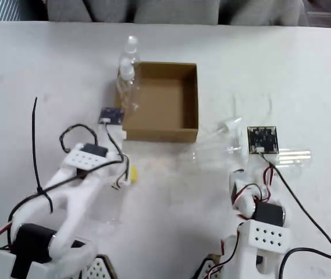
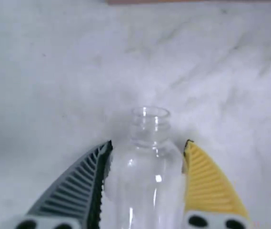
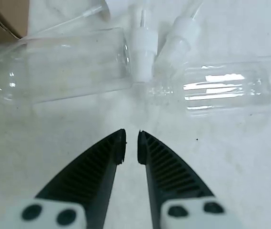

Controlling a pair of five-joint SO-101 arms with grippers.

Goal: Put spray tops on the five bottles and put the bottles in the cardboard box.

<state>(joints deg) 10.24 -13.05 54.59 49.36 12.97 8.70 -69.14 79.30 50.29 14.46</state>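
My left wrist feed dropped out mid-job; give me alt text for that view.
A clear bottle with no spray top, its neck open, is gripped in the left tool between a grey finger and a yellow finger. The white table stretches beyond the bottle's mouth.

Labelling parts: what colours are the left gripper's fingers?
Grey finger, yellow finger, gripping clear plastic bottle; left wrist view.

Looks like a robotics lab bench: a white worktop (image 1: 305,70), the left arm (image 1: 78,192) and right arm (image 1: 264,232) of white plastic with loose red and black wires (image 1: 249,188), bare circuit boards (image 1: 262,140), a cable tie (image 1: 35,145).
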